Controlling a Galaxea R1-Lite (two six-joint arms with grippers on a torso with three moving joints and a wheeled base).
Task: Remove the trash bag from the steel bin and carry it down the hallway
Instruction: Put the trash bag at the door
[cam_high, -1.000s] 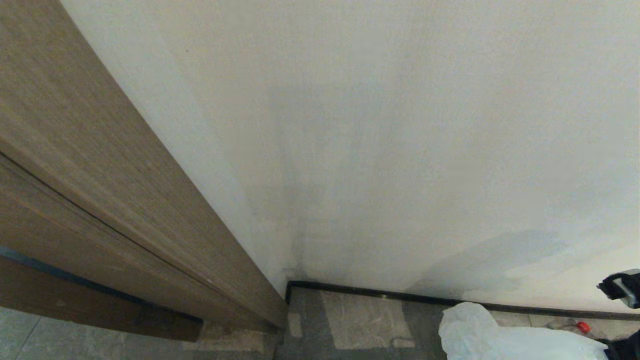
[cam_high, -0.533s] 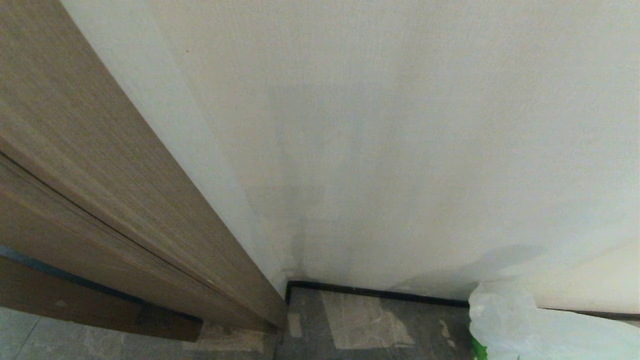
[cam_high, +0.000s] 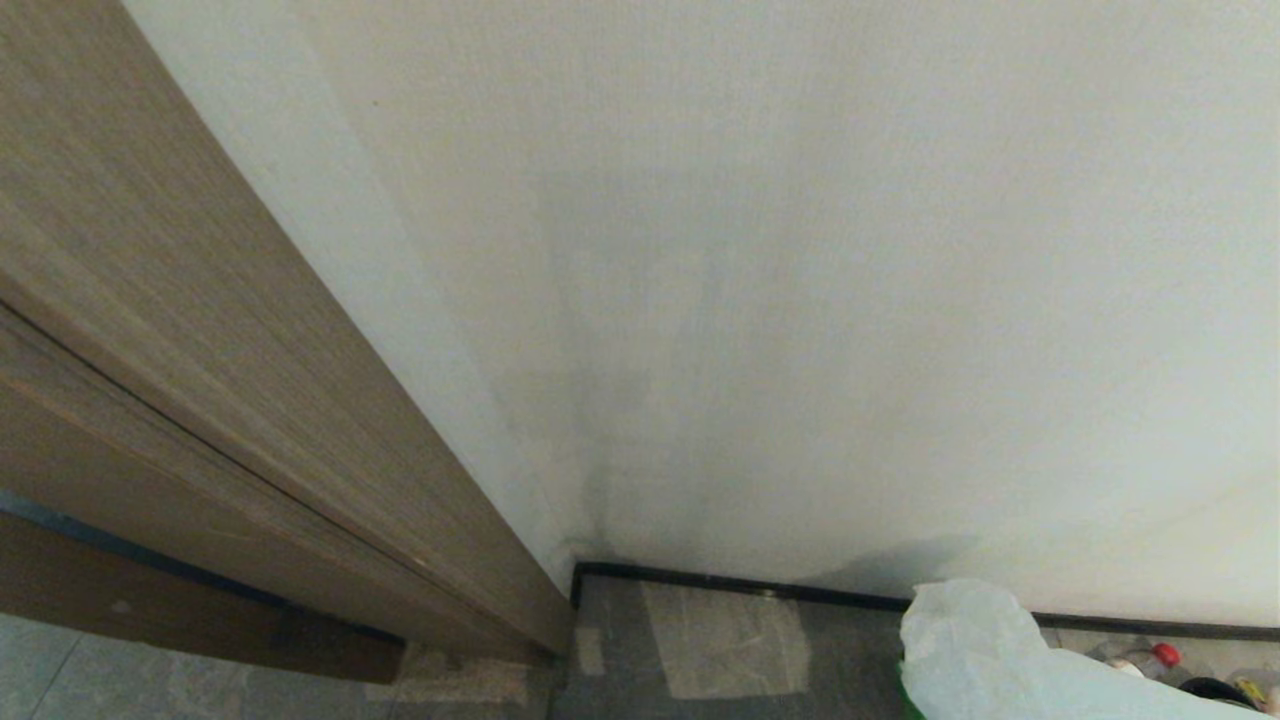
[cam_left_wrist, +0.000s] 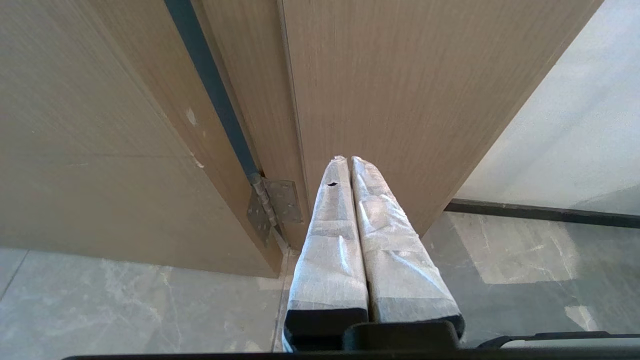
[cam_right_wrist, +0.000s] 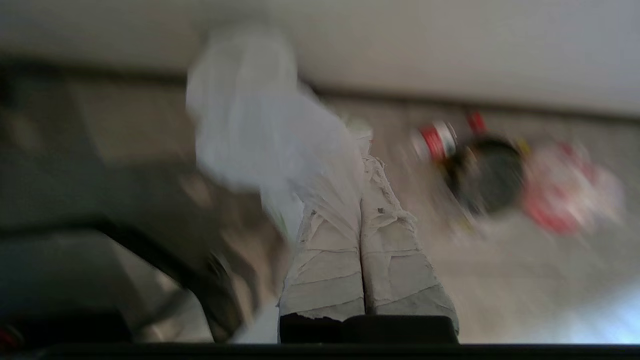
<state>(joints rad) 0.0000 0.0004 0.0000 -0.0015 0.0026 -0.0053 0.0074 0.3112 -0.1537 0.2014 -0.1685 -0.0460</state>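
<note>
Compared with a half second back, lower and smaller in the head view's bottom right corner: the trash bag (cam_high: 975, 650), with the bottle with a red cap (cam_high: 1150, 660) and a dark round object (cam_high: 1210, 688) uncovered again on the floor tiles (cam_high: 725, 640) by the dark skirting (cam_high: 740, 582). Pinched between the wrapped fingers (cam_right_wrist: 385, 240) of the right gripper (cam_right_wrist: 361, 165), pressed together on the milky plastic. No telling what lies inside the bag. Parked facing the wooden door (cam_left_wrist: 390, 90), the left gripper (cam_left_wrist: 347, 160), fingers closed together, empty. Blurred beyond the bag: red-and-white rubbish (cam_right_wrist: 565, 195).
</note>
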